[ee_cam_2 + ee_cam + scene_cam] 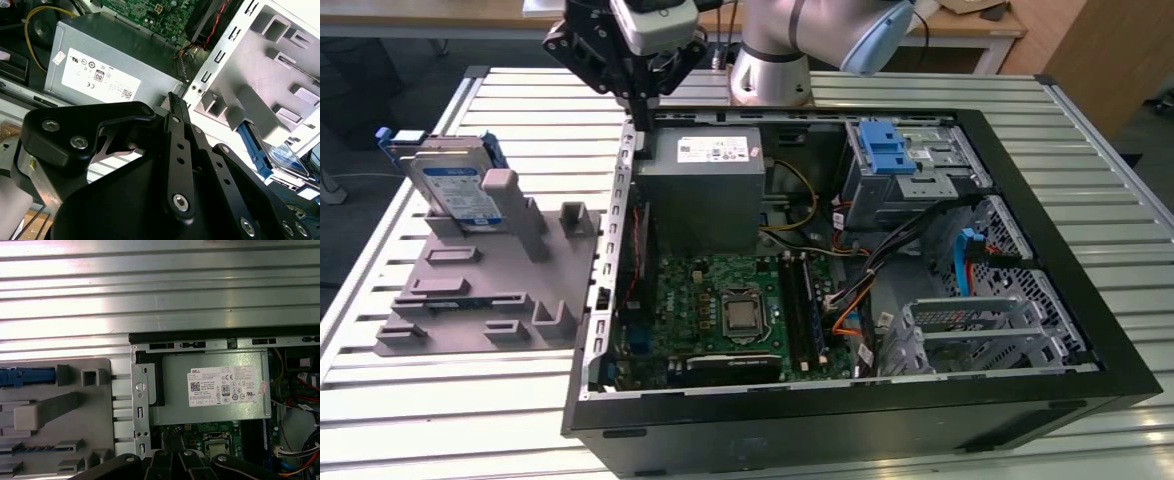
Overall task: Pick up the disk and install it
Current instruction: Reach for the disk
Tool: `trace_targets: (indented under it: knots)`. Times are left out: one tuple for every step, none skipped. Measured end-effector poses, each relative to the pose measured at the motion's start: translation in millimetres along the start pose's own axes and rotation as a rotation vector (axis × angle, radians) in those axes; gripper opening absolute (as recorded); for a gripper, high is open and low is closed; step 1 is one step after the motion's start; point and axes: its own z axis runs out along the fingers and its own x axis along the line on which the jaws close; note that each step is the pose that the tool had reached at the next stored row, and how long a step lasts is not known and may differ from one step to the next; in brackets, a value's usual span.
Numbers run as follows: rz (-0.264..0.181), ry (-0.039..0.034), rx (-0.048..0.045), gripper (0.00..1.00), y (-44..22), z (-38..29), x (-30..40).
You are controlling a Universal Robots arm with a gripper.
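Exterior view: hand is hovering at the case's far rim, fingers together, empty. One disk is standing in the grey holder by the table's edge on the exterior view's left. Second wrist view: disk is sitting clear beyond the case wall.

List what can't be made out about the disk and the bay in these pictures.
Disk: its lower end, exterior view, sunk behind the grey holder.
Disk, second wrist view: partly hidden behind that holder.
Silver bay: its inside, exterior view, covered by the blue latch.
Power supply: one corner, second wrist view, blocked by the gripper.
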Motion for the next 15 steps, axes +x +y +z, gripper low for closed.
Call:
trace_targets:
  knots:
    - [0.000, 0.0001, 0.0000, 0.11, 0.0, 0.0, 0.4]
    - [0.000, 0.0000, 0.0000, 0.11, 0.0, 0.0, 0.6]
    - [0.000, 0.0000, 0.0000, 0.11, -0.1, 0.0, 0.8]
    - [0.000, 0.0000, 0.0000, 0.11, -0.1, 0.1, 1.2]
    - [0.000, 0.0000, 0.0000, 0.11, -0.1, 0.1, 1.6]
    - [0.000, 0.0000, 0.0000, 0.11, -0.2, 0.1, 2.0]
    - [0.000, 0.0000, 0.0000, 0.11, -0.2, 0.1, 2.4]
    - [0.000, 0.0001, 0.0000, 0.11, -0.2, 0.1, 2.7]
    - [0.000, 0.0000, 0.0000, 0.11, -0.2, 0.2, 3.0]
    - [0.000, 0.0000, 0.0000, 0.11, -0.2, 0.2, 3.3]
    - [0.000, 0.0001, 0.0000, 0.11, -0.3, 0.2, 3.5]
    - [0.000, 0.0000, 0.0000, 0.11, -0.3, 0.2, 3.6]
    - [0.000, 0.0000, 0.0000, 0.11, -0.3, 0.2, 3.9]
    - [0.000, 0.0000, 0.0000, 0.11, -0.4, 0.2, 5.7]
    - [0.000, 0.0000, 0.0000, 0.11, -0.4, 0.2, 5.7]
